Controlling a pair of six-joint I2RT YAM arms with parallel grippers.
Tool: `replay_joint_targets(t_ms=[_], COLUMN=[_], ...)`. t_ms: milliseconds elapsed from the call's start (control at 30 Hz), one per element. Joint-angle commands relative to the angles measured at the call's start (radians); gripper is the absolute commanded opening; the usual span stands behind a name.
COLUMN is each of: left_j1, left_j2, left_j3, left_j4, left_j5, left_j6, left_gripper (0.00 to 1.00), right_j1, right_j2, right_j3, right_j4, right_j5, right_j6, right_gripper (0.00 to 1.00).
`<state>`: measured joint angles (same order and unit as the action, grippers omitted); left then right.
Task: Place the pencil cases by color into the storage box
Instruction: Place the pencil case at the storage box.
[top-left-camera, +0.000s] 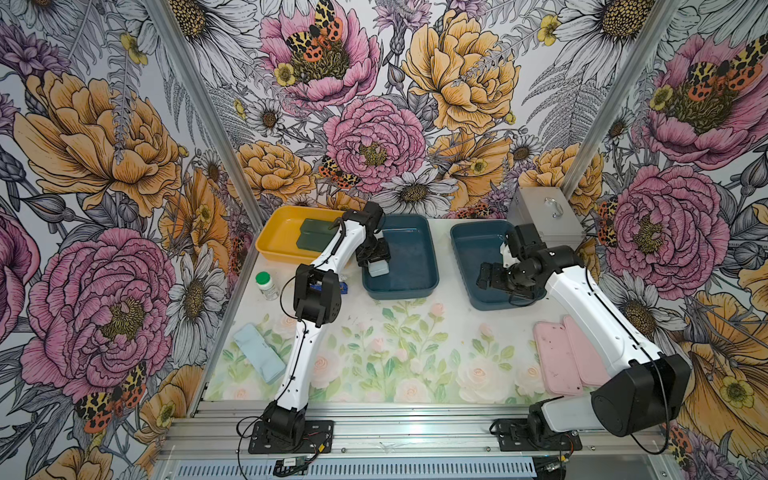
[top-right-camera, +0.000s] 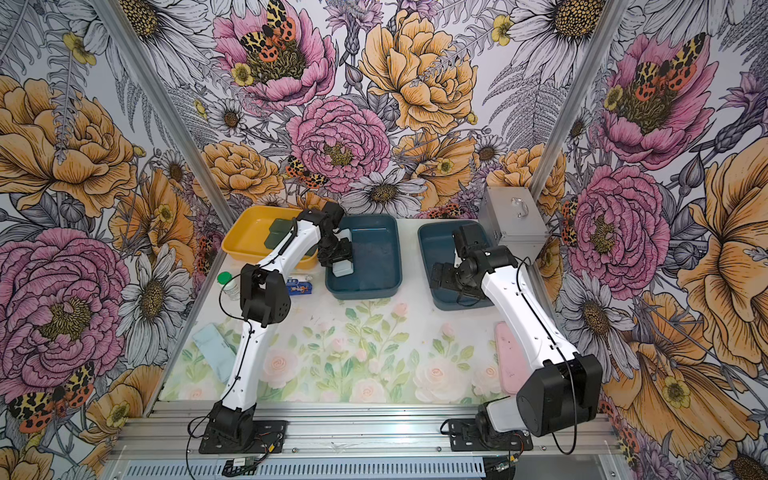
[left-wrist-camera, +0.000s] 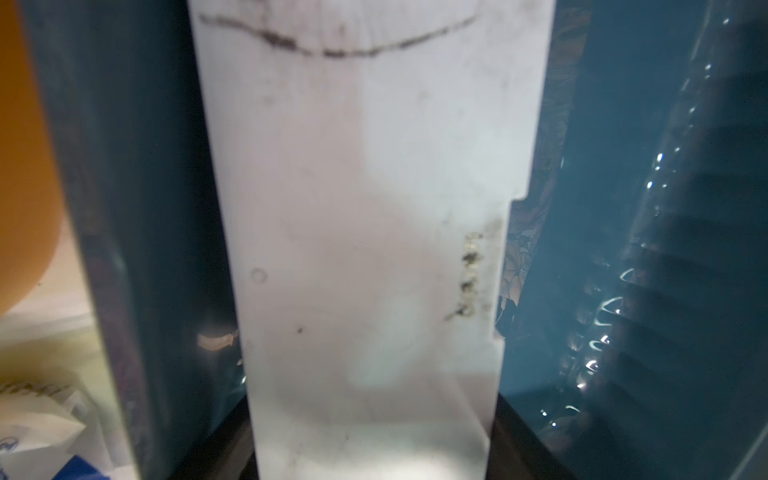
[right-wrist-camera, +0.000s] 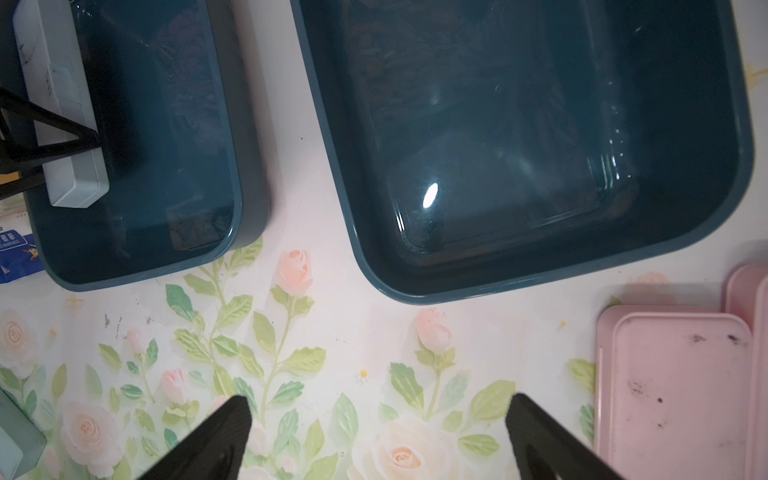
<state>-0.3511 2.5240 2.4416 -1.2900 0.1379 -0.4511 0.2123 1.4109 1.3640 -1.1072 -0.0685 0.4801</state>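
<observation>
Left gripper (top-left-camera: 374, 259): closed on a pale blue case (top-left-camera: 378, 270), teal box (top-left-camera: 399, 293) beneath it.
Right gripper (right-wrist-camera: 378, 401): jaws wide, holding nothing — pink cases (right-wrist-camera: 673, 395) just beside it.

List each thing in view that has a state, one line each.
Left end effector: shut on a pale blue flat plastic pencil case, on edge inside the middle dark blue tray.
Right end effector: open, empty.
Two dark green flat cases: lying in the yellow tray.
Two pink flat cases: flat on the table.
Second pale blue case: flat on the table.
Silver metal box: closed.
</observation>
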Motion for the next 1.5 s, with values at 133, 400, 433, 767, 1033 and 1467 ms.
replay_joint_targets(t_ms=[133, 400, 433, 767, 1033, 1467], left_j1=[-0.025, -0.035, -0.034, -0.055, -0.071, 0.068], left_j2=[0.064, 0.093, 0.093, 0.049, -0.115, -0.769], left_j3=[0.009, 0.020, 0.022, 0.096, 0.143, -0.731], left_j4=[-0.008, -0.017, -0.018, -0.018, -0.016, 0.202], left_j5=[-0.016, -0.035, -0.031, 0.020, 0.039, -0.033], left_j6=[0.035, 0.040, 0.042, 0.067, 0.018, -0.223], left_gripper=[0.58, 0.69, 0.73, 0.97, 0.99, 0.99], right_j1=[-0.013, -0.022, -0.022, -0.031, -0.031, -0.021], right_j2=[0.012, -0.020, -0.025, -0.044, -0.002, 0.102], right_j3=[-0.006, -0.039, -0.043, -0.064, -0.051, -0.009], right_j4=[0.021, 0.020, 0.020, 0.021, 0.028, 0.082], right_j5=[-0.017, -0.022, -0.024, -0.033, -0.059, -0.138], right_j6=[-0.006, -0.006, -0.006, -0.005, -0.018, -0.045], right_gripper=[0.99, 0.99, 0.99, 0.99, 0.99, 0.99])
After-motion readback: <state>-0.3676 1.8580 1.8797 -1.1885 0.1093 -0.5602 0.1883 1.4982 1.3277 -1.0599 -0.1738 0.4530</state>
